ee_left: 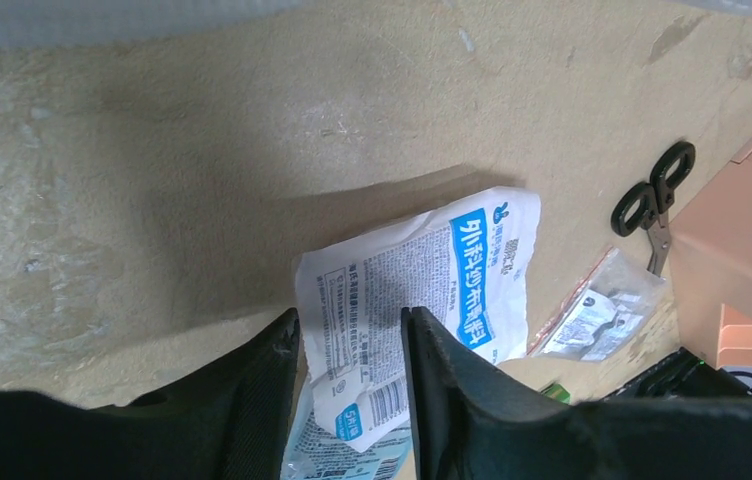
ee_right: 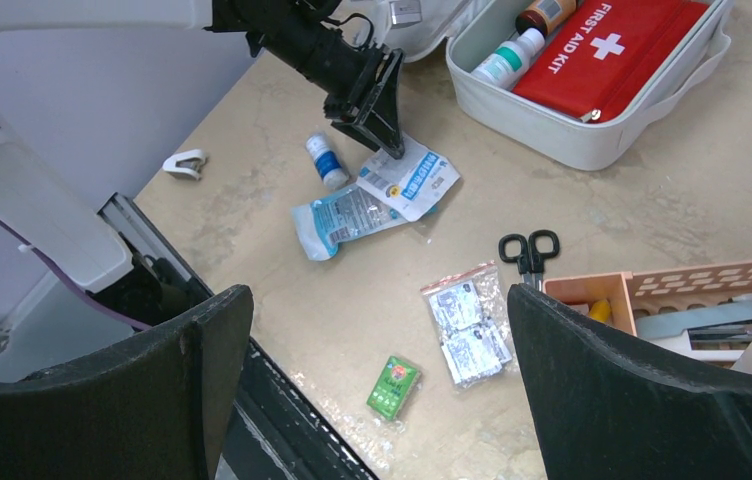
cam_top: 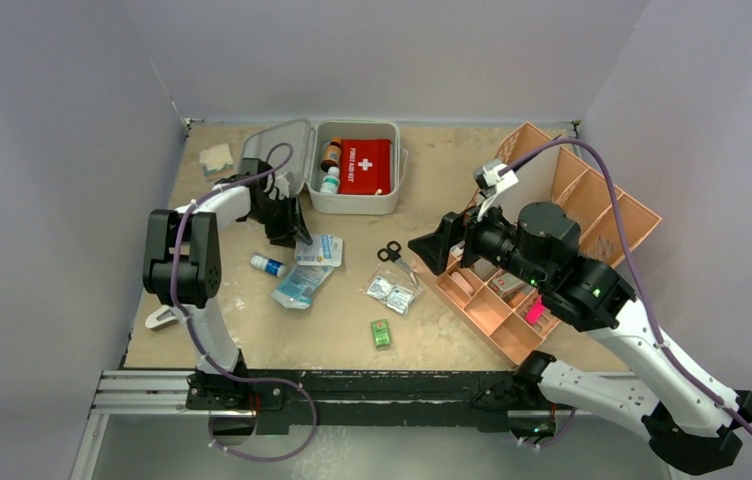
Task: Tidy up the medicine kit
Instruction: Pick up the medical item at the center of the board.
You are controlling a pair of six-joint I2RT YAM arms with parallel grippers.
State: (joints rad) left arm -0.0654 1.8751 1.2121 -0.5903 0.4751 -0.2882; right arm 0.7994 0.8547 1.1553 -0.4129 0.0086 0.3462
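Note:
The medicine kit [cam_top: 352,198] lies open at the back of the table, lid [cam_top: 277,150] tipped to the left. Inside it are a red first aid pouch [cam_top: 365,165] and two small bottles [cam_top: 330,168]. My left gripper [ee_left: 350,318] is low over a white and blue packet [ee_left: 432,290]. Its jaws stand apart on either side of the packet's lower end, and the top view shows the left gripper [cam_top: 302,238] at the packet's left edge. A second clear-blue packet [ee_right: 342,215] lies under it. My right gripper [ee_right: 377,300] hangs wide open and empty above the table, left of the orange tray.
Loose on the table are a small blue-capped bottle [cam_top: 267,265], black scissors [cam_top: 392,254], a zip bag of sachets [cam_top: 392,293] and a green box [cam_top: 381,333]. The orange compartmented tray [cam_top: 632,215] fills the right side. A gauze pad [cam_top: 216,158] and white clip [cam_top: 162,318] lie far left.

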